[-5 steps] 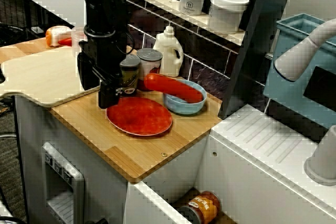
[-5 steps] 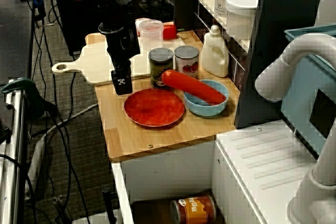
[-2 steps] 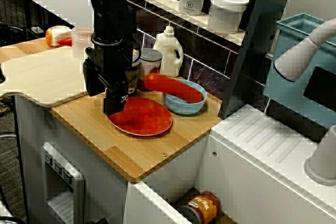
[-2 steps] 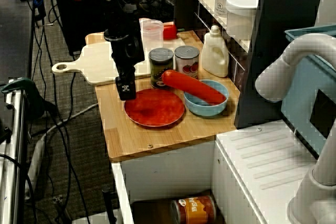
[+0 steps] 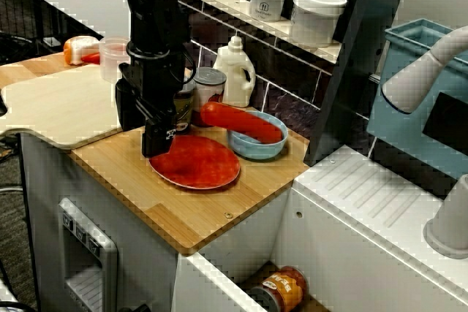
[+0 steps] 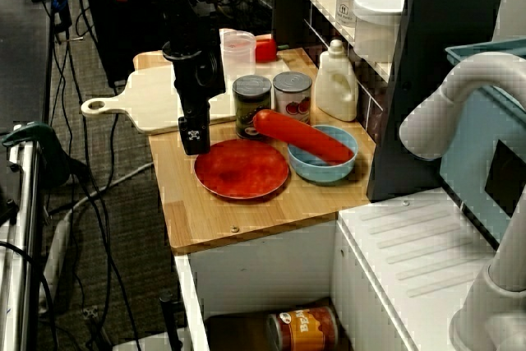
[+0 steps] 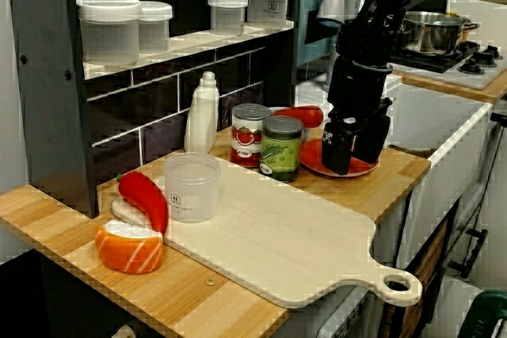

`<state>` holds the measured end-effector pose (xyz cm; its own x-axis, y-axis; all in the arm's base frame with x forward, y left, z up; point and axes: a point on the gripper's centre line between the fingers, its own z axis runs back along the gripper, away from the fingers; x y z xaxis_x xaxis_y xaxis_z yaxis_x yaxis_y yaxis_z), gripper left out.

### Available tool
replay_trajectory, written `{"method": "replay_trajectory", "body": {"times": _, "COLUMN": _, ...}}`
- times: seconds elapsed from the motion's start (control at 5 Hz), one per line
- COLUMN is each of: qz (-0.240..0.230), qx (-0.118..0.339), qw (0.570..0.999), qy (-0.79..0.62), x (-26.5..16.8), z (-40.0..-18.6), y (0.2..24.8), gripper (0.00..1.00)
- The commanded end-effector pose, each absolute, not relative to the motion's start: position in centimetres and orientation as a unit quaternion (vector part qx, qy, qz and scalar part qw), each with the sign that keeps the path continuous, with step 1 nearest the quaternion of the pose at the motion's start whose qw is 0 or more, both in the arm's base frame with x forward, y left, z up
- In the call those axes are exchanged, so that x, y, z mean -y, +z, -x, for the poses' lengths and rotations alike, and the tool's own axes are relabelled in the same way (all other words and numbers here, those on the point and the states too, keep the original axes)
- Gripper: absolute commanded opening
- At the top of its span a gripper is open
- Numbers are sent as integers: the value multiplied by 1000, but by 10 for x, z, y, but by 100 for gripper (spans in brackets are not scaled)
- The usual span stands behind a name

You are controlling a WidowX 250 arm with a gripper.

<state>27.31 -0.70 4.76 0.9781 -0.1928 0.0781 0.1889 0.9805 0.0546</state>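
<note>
A red plate (image 5: 199, 164) is set near the front of the counter (image 5: 197, 217); the gripper (image 5: 150, 140) is held low at its left rim, fingers apart and empty; just behind, 2 cans (image 6: 251, 106) are stood; a sausage (image 5: 241, 122) is propped across the bowl (image 5: 256, 151), being too long to lie inside.

Wooden table (image 5: 197, 217) against dark tiled wall (image 5: 289, 100); dark shelf (image 7: 198, 41) above; white cabinet (image 5: 365, 206) beside; grey carpet floor (image 6: 131, 285), trailing cables (image 6: 115, 180).

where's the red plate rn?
View from above: the plate lies on the wooden counter, in front of the green can, with the blue bowl just right of it and the claw at its left edge.
</note>
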Motion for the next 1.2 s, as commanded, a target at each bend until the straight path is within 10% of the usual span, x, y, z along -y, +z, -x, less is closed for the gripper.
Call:
{"method": "replay_trajectory", "body": {"times": 0.0, "qz": -17, "qx": 64, "qw": 991, "qy": -117, "x": 12, "z": -284, "y": 71, "gripper": 100}}
{"method": "replay_trajectory", "body": {"times": 1.0, "qz": -6, "qx": 119, "qw": 976, "qy": -184, "x": 19, "z": -287, "y": 79, "gripper": 100}}
